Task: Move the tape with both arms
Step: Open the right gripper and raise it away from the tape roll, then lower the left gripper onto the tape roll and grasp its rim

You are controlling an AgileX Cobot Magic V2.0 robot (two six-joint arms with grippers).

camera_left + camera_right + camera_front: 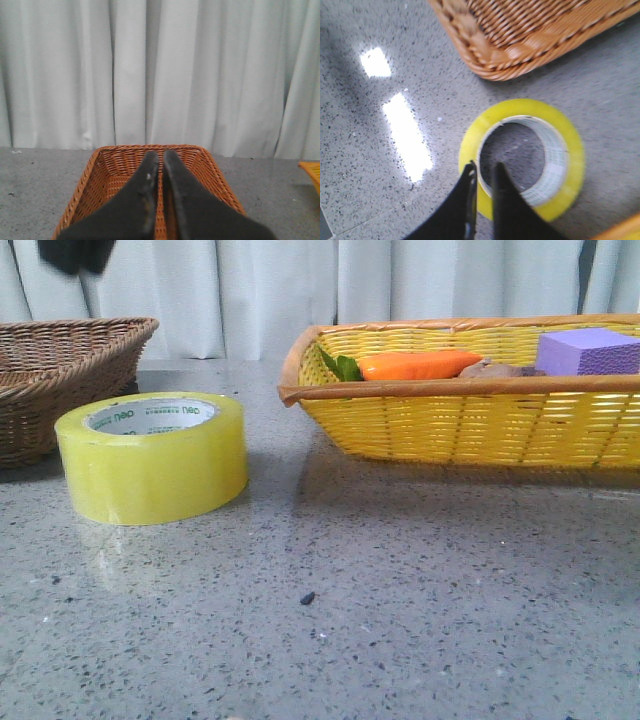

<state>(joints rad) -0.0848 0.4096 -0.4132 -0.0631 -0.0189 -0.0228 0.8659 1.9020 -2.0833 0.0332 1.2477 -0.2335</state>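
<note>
We see a fat roll of yellow tape (152,458) lying flat on the gray speckled bench (400,620), near its left edge. Its white inner ring has small green print. A brown woven basket (60,380) sits just behind it, at the left edge. Toward the right edge stands a long yellow basket (470,420). In it lie an orange carrot (418,365) with green leaves and a purple block (590,350). White curtains (330,285) hang behind the far edge. A small dark bit (75,254) shows up high on the left.
</note>
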